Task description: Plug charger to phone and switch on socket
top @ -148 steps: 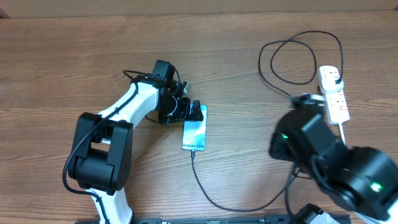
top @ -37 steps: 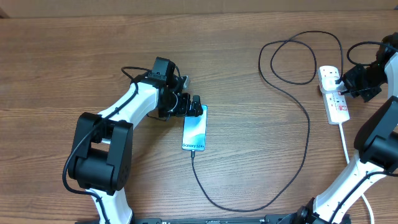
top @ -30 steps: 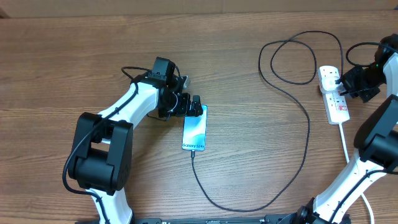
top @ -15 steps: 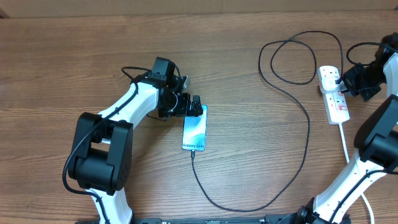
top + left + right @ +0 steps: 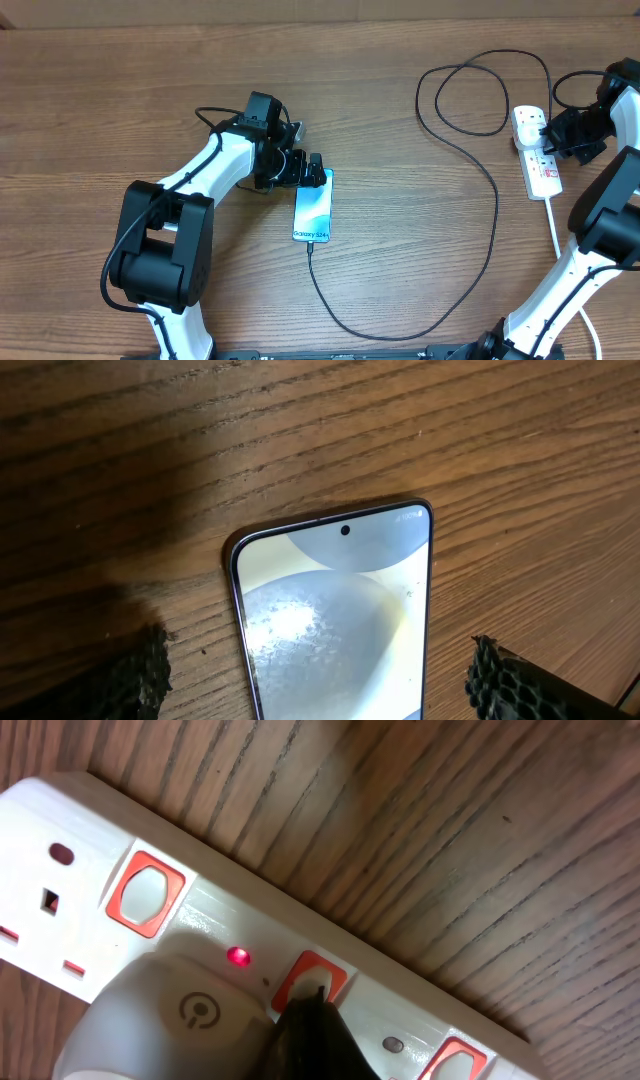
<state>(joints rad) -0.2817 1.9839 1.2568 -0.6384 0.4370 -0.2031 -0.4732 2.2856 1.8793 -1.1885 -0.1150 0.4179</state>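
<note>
with fingers pressed together, the right gripper (image 5: 312,1008) tip rests on a red switch (image 5: 318,980) of the socket (image 5: 541,172) at the table's right, the left gripper (image 5: 325,688) spread wide astride the phone (image 5: 312,210); an off-centre push could slip off or skid the socket

White-and-black left arm (image 5: 215,165) bent at the elbow and reaching out to the right, left gripper (image 5: 318,174) held low with its jaws spread wide, fingertips (image 5: 140,678) well apart, right arm (image 5: 600,215) stretched up along the far right, right gripper (image 5: 552,135) closed tight into one dark tip, pointing left and downward.
</note>
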